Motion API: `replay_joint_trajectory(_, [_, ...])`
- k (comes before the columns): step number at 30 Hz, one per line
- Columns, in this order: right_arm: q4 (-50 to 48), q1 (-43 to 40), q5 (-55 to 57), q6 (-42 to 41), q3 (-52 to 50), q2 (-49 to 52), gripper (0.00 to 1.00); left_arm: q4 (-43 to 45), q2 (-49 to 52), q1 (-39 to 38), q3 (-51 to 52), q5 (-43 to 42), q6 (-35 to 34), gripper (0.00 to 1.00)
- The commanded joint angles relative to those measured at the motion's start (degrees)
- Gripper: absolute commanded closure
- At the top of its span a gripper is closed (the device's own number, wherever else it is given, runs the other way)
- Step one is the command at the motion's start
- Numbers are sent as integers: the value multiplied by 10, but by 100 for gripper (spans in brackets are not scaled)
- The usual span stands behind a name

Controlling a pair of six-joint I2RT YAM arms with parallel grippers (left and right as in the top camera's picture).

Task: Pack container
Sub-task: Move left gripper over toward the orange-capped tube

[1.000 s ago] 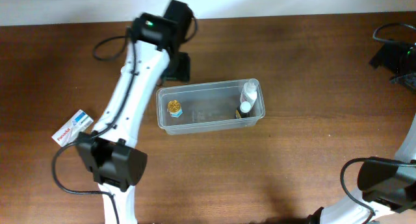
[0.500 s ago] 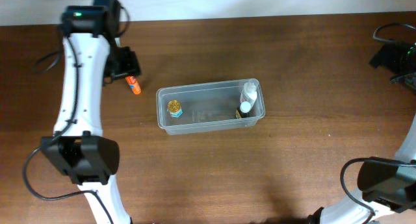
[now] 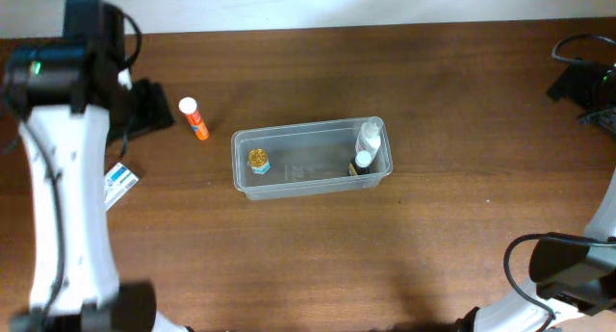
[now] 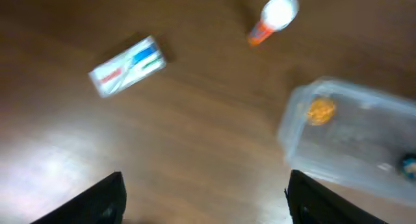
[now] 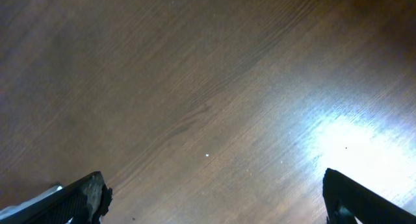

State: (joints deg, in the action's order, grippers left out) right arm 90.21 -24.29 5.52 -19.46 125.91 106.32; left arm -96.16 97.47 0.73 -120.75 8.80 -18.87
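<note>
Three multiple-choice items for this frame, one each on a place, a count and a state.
1. The orange tube lies: A on the table left of the container; B inside it; C on the floor.
2. Things inside the container: A one; B three; C five.
3. The right fingers are: A shut on a bottle; B shut on nothing; C open, nothing between.
Answers: A, it lies on bare wood outside the tub. B, a gold-topped item at one end, two bottles at the other. C, both stand wide apart over bare table.
</note>
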Motion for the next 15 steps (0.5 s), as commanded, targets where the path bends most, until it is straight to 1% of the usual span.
replay_joint_trajectory(1, [0,-1,1,-4,9,-8,2,19,-67,9,91,54,0,17])
replay_joint_trajectory(4, [0,-1,1,-4,9,-8,2,60,-122,29,171,49,1,13])
replay_joint_trajectory(5, [0,-1,1,-4,9,-8,2,77,-139,38,199,46,1,8])
replay_joint_trajectory(6, [0,-1,1,-4,9,-8,2,94,-153,46,225,45,1,6])
replay_joint_trajectory(9, [0,-1,1,-4,9,-8,2,162,-186,73,304,40,28,2])
replay_joint_trajectory(12, [0,-1,1,-4,9,-8,2,231,-189,101,369,26,42,1])
replay_joint_trajectory(15, [0,-1,1,-4,9,-9,2,275,-177,121,399,18,42,1])
